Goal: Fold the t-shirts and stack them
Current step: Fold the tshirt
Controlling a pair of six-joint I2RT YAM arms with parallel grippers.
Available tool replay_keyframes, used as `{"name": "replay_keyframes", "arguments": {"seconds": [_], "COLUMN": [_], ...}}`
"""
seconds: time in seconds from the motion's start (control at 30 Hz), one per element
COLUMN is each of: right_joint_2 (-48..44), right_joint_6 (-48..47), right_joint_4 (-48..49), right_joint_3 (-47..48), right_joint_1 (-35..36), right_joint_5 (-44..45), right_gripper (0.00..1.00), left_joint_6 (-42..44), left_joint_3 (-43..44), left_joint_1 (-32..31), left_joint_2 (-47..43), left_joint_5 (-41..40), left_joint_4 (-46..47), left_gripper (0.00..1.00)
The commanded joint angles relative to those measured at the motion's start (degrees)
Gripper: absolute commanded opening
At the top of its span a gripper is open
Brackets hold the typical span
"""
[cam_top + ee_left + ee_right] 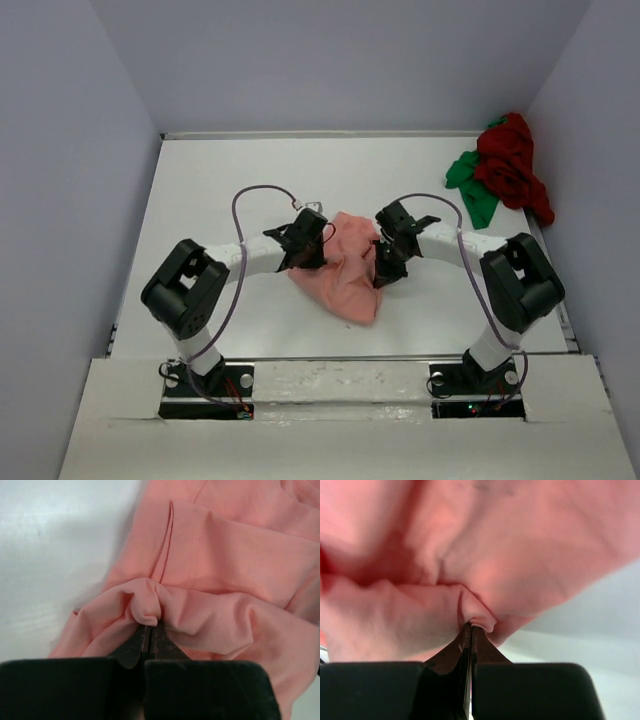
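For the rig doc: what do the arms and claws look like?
White tube links and black joint housings on the left arm and right arm, a purple cable looped along each. The left claw and right claw: black body, two thin dark tapered fingers.

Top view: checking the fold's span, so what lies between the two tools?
The salmon-pink t-shirt, bunched; the left tool and the right tool each pinch a fold of it, as the top view shows.
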Motion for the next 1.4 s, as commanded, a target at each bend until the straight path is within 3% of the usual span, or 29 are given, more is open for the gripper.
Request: {"name": "replay_keyframes", "arguments": {"seconds": [0.0,0.27,0.53,0.77,1.03,1.37], "right_joint_2": [-7.3,-15.0,-6.7,-2.3,-10.9,-37.6], "right_joint_6": [4.1,5.3,3.7,2.5,3.2,6.3], "right_joint_4": [-3.5,-5.4,-2.4,-1.8,-4.2,-13.2], "right_joint_3": [-10.9,-15.1,-8.7,-4.7,-8.0,-11.9], "right_joint_1": [0.6,1.6,1.6,1.6,1.6,1.6], "right_joint_5": [3.7,3.2,3.9,4.9,5.2,3.2], "right_gripper": [0.0,0.0,0.0,0.0,0.0,0.0], "left_joint_6": [-5.6,-13.7,-22.7,-25.7,-25.6,-24.3], "left_joint_3": [-14.2,-19.6,-24.9,-27.5,-24.5,-18.2], "left_joint_1": [-1.4,-6.5,-11.6,-11.9,-11.8,-11.9], "left_joint_2": [-5.0,-18.7,-26.9,-33.0,-36.9,-46.4], "left_joint_5": [1.7,2.8,2.3,-0.8,-4.3,-7.9], "left_joint_4": [-10.7,-13.0,-14.7,-16.6,-18.5,-26.7], "left_gripper": [0.0,0.0,0.0,0.0,0.0,0.0]}}
